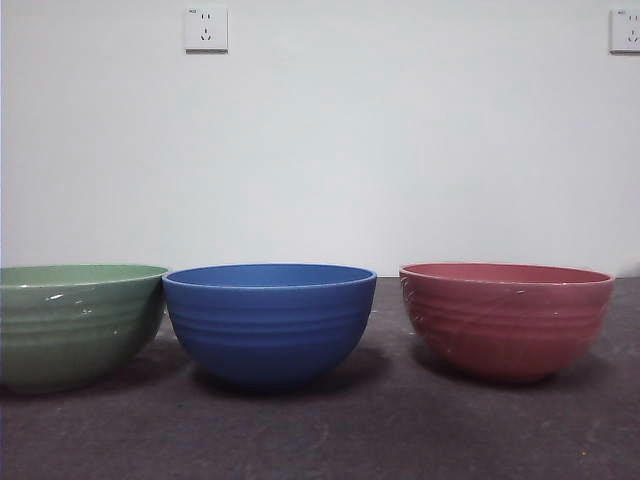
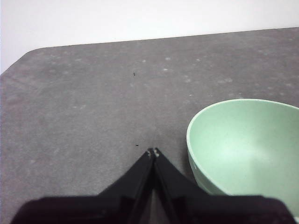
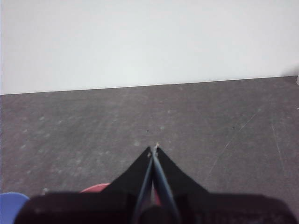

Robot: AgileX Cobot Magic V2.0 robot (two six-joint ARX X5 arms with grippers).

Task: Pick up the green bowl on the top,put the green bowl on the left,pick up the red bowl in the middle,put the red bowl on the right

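Three bowls stand upright in a row on the grey table [image 1: 330, 440], front view. Green bowl [image 1: 75, 325] at the left, partly cut by the picture's edge. Blue bowl [image 1: 270, 322] in the middle. Red bowl [image 1: 505, 318] at the right.

Green and blue rims nearly touch; cannot tell whether they make contact. Red bowl sits apart from the blue one, with a clear gap of bare table between them. All three look empty as far as the rims allow; the front view is too low to see inside. Each casts a soft shadow on the table beneath it.

Left gripper [image 2: 153, 151]: jaws closed tip to tip, holding nothing. It hangs above bare table just beside the green bowl [image 2: 247, 149], not touching it. Bowl interior is visible from this wrist and is empty.

Right gripper [image 3: 153, 148]: jaws pressed together, nothing between them. Below and behind its jaws a sliver of the red bowl [image 3: 96, 188] shows, and a corner of the blue bowl [image 3: 11, 205] at the edge. No contact with either.

Neither arm shows in the front view.

White wall [image 1: 320, 150] behind the table, with one socket [image 1: 205, 28] high above the bowls and a second socket [image 1: 625, 30] at the far corner.
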